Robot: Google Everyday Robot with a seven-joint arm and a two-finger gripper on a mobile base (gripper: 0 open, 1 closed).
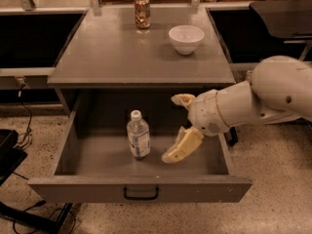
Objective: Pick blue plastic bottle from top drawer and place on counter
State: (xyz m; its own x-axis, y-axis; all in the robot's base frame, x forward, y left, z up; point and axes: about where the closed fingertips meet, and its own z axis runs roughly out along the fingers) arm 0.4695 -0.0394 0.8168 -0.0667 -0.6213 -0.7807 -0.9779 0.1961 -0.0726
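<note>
Speckled floor surrounds a grey cabinet. Its flat matte grey bench carries a copper-patterned can and a white bowl. The wide grey metal top drawer stands open, and the small clear plastic bottle stands upright inside. The cream pincer hangs just right of the bottle, fingers apart, holding nothing.

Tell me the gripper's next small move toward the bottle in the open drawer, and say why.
Probably slide the gripper sideways toward the blue plastic bottle until its open fingers straddle it. The bottle stands upright in the top drawer, untouched. The gripper hangs over the drawer just beside the bottle, with a gap between them and nothing lying in that gap.
</note>
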